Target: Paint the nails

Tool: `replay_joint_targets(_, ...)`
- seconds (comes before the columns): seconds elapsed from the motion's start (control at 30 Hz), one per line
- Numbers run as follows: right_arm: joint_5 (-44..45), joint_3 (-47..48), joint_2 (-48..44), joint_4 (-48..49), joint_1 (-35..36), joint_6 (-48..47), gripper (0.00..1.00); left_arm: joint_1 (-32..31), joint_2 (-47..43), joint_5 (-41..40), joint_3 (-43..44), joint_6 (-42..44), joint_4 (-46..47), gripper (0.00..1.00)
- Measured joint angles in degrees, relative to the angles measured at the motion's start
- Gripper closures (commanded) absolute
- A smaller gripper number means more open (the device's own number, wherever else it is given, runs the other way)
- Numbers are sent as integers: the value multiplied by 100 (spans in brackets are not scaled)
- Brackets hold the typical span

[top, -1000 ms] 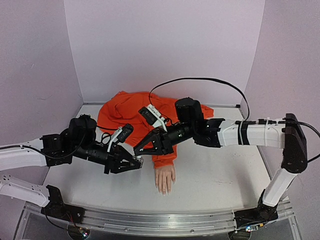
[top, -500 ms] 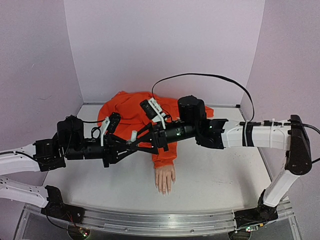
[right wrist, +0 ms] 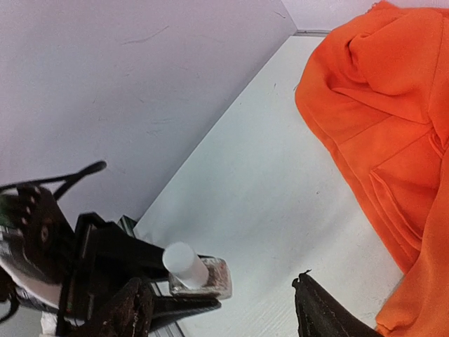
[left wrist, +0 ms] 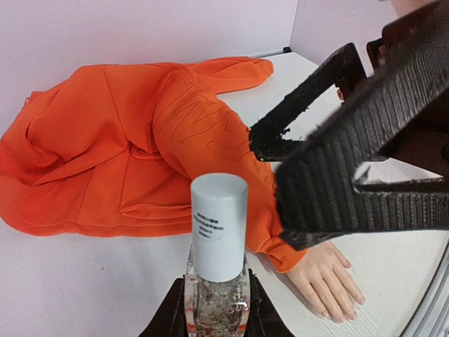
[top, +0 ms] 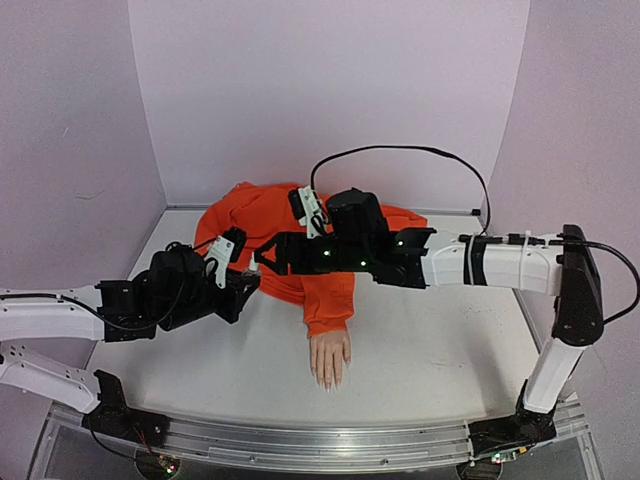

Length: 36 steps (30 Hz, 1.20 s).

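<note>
A small clear bottle [left wrist: 216, 305] with a white cap [left wrist: 219, 235] stands upright between my left gripper's [left wrist: 216, 319] jaws, which are shut on its glass body. My right gripper [right wrist: 224, 316] is open, its black fingers [left wrist: 351, 175] spread wide just above and to the right of the cap without touching it. The mannequin hand [top: 330, 358] lies palm down on the table, fingers toward the near edge, with an orange sleeve [top: 327, 298] on it. The nails [left wrist: 335, 314] are pale and glossy at the fingertips. From above, both grippers meet left of the sleeve, the left [top: 248, 285] under the right [top: 262, 256].
The rest of the orange garment [top: 250, 220] is bunched at the back of the white table [top: 440, 350]. Lilac walls close the back and both sides. A black cable [top: 400, 158] loops above the right arm. A metal rail [top: 320, 440] runs along the near edge.
My right gripper has opened and swung left to sit over the bottle. My left gripper has lifted the bottle away from beside the hand, back and to the left.
</note>
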Motion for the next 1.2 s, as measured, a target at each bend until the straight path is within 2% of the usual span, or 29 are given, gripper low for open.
replay_joint_targets(0.23,396,691,619,-247,197,479,57,-37,216,-210,11,-131,-81,100)
replay_joint_targets(0.53,448,752,789,-306,289,568,89,-48,256,-225,24,-286,-136,100)
replay_joint_targets(0.57,442,748,789,-308,286,518,95,-46,256,-199,24,-308,-149,100)
replay_joint_targets(0.63,354,719,780,-306,264,365,100,-33,256,-94,57,-372,-234,100)
replay_joint_targets(0.7,144,590,708,-262,214,149,100,-7,236,160,74,-428,-299,100)
replay_joint_targets(0.83,-955,142,378,-83,-9,-636,100,37,33,1088,87,-461,-413,100)
replay_joint_targets(0.9,-2083,-210,92,94,-166,-1169,100,52,-175,1923,87,-435,-422,100)
replay_joint_targets(1.0,-3976,-531,-275,256,-343,-1825,100,61,-553,3615,85,-417,-328,100)
replay_joint_targets(1.03,-4336,-573,-350,323,-330,-1937,100,59,-643,4033,85,-422,-278,100)
replay_joint_targets(1.13,-5071,-656,-560,651,-101,-2214,100,2,-894,5202,85,-417,-76,100)
replay_joint_targets(1.2,-5198,-664,-614,824,28,-2286,100,-59,-997,5484,85,-409,-24,100)
